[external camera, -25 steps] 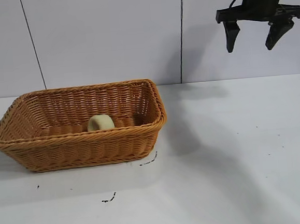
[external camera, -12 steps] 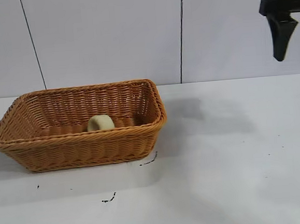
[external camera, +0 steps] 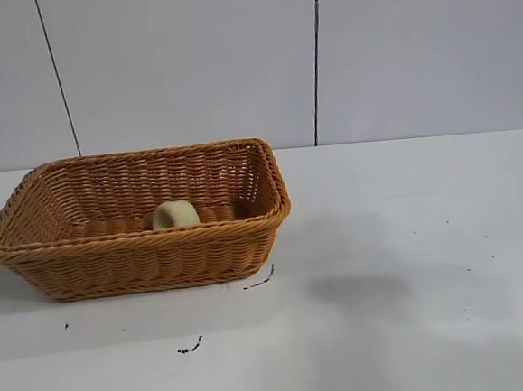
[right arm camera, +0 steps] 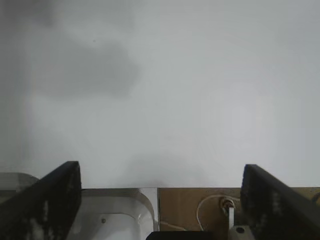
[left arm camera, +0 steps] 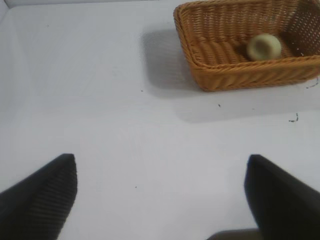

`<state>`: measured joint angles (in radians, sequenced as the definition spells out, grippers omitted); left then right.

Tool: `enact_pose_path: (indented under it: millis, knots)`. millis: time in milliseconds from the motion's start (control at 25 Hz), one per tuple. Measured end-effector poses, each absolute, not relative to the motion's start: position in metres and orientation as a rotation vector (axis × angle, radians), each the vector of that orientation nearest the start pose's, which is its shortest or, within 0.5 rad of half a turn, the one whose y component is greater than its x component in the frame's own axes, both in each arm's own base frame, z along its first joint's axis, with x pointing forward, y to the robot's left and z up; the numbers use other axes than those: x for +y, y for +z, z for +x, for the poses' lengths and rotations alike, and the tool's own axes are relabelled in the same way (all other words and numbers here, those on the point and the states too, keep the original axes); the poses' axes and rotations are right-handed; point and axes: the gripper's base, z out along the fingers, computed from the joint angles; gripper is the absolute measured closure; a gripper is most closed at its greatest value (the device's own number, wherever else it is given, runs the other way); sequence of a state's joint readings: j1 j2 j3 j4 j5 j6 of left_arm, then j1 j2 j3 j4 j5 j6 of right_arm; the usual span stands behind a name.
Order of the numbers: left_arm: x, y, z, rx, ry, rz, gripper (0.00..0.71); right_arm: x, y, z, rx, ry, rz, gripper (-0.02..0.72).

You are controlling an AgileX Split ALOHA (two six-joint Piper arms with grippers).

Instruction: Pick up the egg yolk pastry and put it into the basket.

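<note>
Pastry (external camera: 175,215) sits inside the basket (external camera: 139,256), on its floor near the front wall, roughly mid-length; nothing touches it. Basket stands on the white table (external camera: 412,265), left half, a few dark specks (external camera: 190,348) on the table in front of it. Neither arm appears in the exterior view. Left gripper (left arm camera: 160,195) hangs over bare table well apart from the basket, fingers wide apart, holding nothing; its wrist view shows basket and pastry farther off. Right gripper (right arm camera: 160,200) also spread wide, empty, over bare table at the table's edge.
</note>
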<state>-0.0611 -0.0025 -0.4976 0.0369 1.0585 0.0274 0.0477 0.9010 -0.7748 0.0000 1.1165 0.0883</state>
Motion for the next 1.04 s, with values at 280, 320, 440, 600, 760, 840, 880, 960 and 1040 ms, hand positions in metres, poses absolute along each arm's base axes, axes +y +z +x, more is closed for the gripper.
enact_pose_path:
  millis: [280, 320, 440, 600, 760, 840, 880, 960, 1040]
  knots:
    - [0.003, 0.277, -0.005, 2.040, 0.023, 0.089, 0.017, 0.003, 0.273, 0.057, 2.411, 0.061, 0.046, 0.079]
    - [0.003, 0.277, -0.005, 2.040, 0.023, 0.089, 0.017, 0.002, 0.271, 0.049, 2.375, 0.064, 0.045, 0.079]
    - [0.003, 0.277, -0.005, 2.040, 0.023, 0.089, 0.017, 0.001, 0.276, 0.025, 2.198, 0.075, 0.041, 0.079]
    - [0.003, 0.277, -0.005, 2.040, 0.023, 0.089, 0.017, 0.000, 0.277, 0.002, 2.048, 0.083, 0.039, 0.079]
    - [0.003, 0.277, -0.005, 2.040, 0.023, 0.089, 0.017, 0.000, 0.277, -0.003, 2.017, 0.085, 0.037, 0.079]
    - [0.003, 0.277, -0.005, 2.040, 0.023, 0.089, 0.017, 0.000, 0.277, -0.003, 2.013, 0.085, 0.036, 0.079]
    - [0.003, 0.277, -0.005, 2.040, 0.023, 0.089, 0.017, 0.000, 0.277, -0.003, 2.013, 0.085, 0.036, 0.079]
    - [0.003, 0.277, -0.005, 2.040, 0.023, 0.089, 0.017, 0.000, 0.277, -0.003, 2.013, 0.085, 0.036, 0.079]
    - [0.003, 0.277, -0.005, 2.040, 0.023, 0.089, 0.017, 0.000, 0.277, -0.003, 2.013, 0.085, 0.036, 0.079]
